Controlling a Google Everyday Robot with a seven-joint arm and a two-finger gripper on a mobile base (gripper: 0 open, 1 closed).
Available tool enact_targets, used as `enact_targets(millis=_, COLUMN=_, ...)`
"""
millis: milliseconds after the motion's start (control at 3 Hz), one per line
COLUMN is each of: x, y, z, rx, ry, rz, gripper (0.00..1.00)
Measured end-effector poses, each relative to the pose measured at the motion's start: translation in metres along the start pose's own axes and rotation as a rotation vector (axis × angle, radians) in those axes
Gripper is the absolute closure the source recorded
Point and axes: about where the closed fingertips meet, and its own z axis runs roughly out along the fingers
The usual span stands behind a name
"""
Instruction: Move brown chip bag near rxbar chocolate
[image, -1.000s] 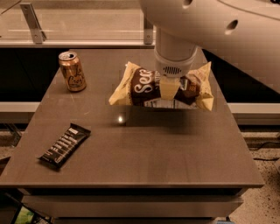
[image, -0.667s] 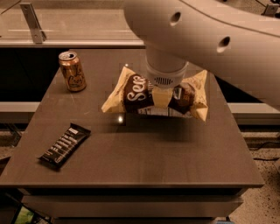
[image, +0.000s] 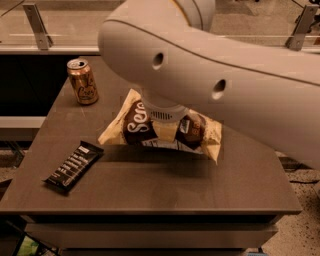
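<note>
Gripping the chip bag (image: 135, 125) across its middle, with the fingers of the gripper (image: 167, 131) clenched on the crinkled wrapper just under the big white arm (image: 225, 85). Held clear of the counter (image: 210, 190), judging by the dark shadow spread beneath.

Carried left and toward the near edge over the last second. Previously hanging over the middle-right of the counter; now hanging over the middle, with the cream left corner drooping close to the labelled end of the chocolate bar (image: 74, 166).

No disturbance elsewhere. Same spot for the chocolate bar at the near left, lying flat and slantwise. Same spot for the can (image: 83, 81), upright at the far left corner and well apart from both.

Good for the task: closed most of the gap to the bar already. Probably needing only a short further carry leftward, then a lowering and a release of the fingers.

Worth watching that drooping corner on the way down, so as not to nudge or cover the bar. Cannot tell the height of the bag above the counter from this one view, so hard to judge whether already near enough to set down right here.
</note>
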Motion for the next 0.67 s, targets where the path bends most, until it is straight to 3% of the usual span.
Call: enact_targets(millis=667, x=-0.011, y=0.048, z=0.001, rx=0.021, ry=0.008, rz=0.069, gripper=1.0)
